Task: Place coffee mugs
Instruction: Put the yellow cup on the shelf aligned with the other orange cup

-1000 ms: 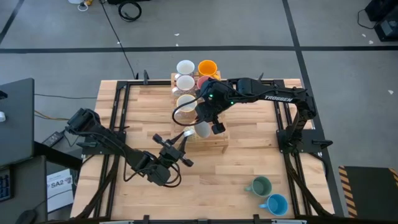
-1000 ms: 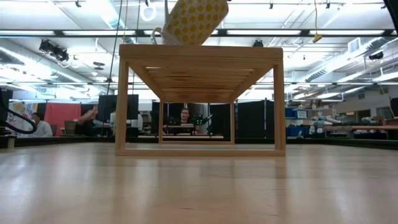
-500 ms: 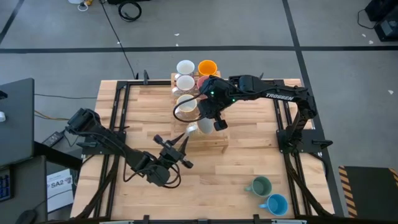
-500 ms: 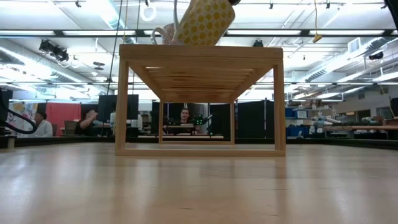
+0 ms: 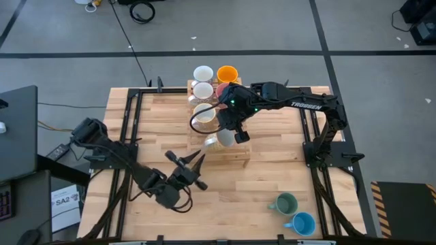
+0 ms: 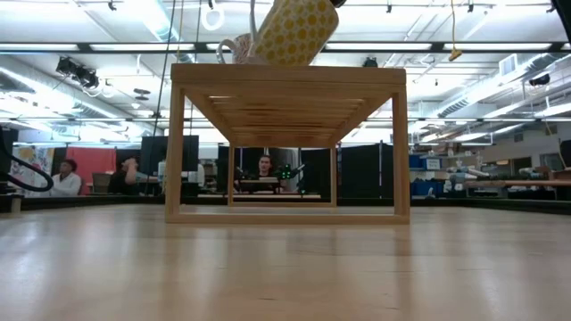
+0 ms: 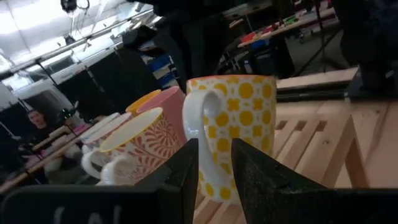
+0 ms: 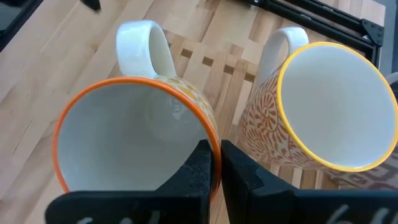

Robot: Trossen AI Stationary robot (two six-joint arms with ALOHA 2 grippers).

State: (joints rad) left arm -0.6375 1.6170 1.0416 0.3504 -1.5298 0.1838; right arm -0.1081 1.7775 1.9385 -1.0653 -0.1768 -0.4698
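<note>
My right gripper (image 8: 221,163) is over the wooden rack (image 6: 285,77), shut on a white mug with yellow dots (image 6: 294,30) and an orange rim. Beside that mug on the rack stands a patterned mug with a yellow rim (image 8: 323,106). Behind it are two white mugs (image 5: 203,73), an orange mug (image 5: 227,73) and a pink mug (image 7: 163,102). My left gripper (image 5: 192,160) stands open and empty at the rack's near left side, pointing at the dotted mug (image 7: 239,124). My right gripper pinches the dotted mug's wall at the rim (image 8: 214,140), one finger inside the mug and one outside, about a quarter turn round the rim from the handle (image 8: 144,45). The fingers slant down from the table's right. The mug hangs tilted over the rack top; whether its base touches the slats I cannot tell.
A green mug (image 5: 284,202) and a blue mug (image 5: 303,222) stand on the table near its near right corner. The rack is an open frame with a slatted top (image 7: 323,124). People sit in the room beyond the table (image 6: 264,167).
The dotted mug in my right gripper has tipped a little further and shifted slightly over the rack top. My left gripper has drawn back a little from the rack toward the table's near left.
</note>
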